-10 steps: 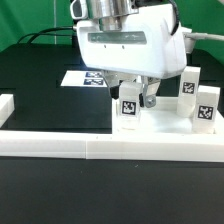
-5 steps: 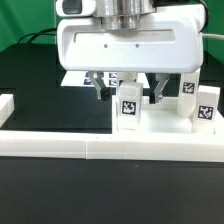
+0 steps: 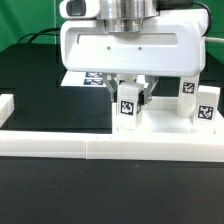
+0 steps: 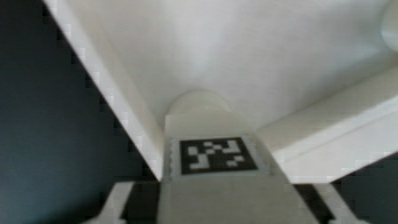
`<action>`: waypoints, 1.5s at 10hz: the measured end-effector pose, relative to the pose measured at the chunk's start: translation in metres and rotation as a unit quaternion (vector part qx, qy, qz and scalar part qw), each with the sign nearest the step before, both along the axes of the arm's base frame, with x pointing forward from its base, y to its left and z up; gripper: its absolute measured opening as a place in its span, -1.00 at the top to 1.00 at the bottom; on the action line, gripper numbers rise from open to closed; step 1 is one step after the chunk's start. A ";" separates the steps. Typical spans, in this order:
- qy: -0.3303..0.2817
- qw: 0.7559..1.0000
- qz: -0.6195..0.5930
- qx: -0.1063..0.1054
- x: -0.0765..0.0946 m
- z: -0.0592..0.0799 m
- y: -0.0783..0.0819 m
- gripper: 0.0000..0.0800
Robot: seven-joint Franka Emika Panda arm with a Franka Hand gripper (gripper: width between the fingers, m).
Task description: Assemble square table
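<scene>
On the exterior view's left, the desk (image 3: 40, 75) is bare and black. In the middle, my end effector (image 3: 126, 92) is closing around a leg (image 3: 128, 108) standing by the wall (image 3: 110, 148). More legs (image 3: 197, 100) stand right. I think next I grip it, then let go.

1. Marker board (image 3: 88, 77) mostly covered by the wide white gripper (image 3: 131, 97) housing; only a strip of tags peeking out beneath.
2. Fingertips lost around the front leg block (image 3: 128, 108); contact with it impossible to judge.
3. Square slab (image 3: 165, 128) largely masked by leg blocks and border wall (image 3: 110, 148); recessed panels out of sight.
4. Rightmost leg block (image 3: 207, 110) just inside the exterior view's right edge.
5. Wrist view soft and blurred: tagged block (image 4: 217, 155) cut off at the picture's edge, white surfaces behind it undefined.
</scene>
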State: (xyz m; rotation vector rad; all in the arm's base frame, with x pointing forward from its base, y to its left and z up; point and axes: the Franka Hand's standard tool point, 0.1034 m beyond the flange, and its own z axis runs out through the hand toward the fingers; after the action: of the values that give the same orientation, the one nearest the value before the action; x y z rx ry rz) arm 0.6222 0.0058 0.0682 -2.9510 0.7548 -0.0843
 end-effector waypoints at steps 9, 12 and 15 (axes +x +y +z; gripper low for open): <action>0.046 0.844 -0.531 0.062 0.002 0.000 -0.003 0.27; 0.045 0.848 -0.525 0.061 0.001 -0.001 -0.001 0.08; 0.026 0.950 -0.309 0.049 -0.001 -0.003 -0.001 -0.59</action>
State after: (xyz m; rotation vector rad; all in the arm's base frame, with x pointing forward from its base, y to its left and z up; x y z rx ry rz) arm 0.6214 0.0044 0.0650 -2.5187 1.6065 -0.0097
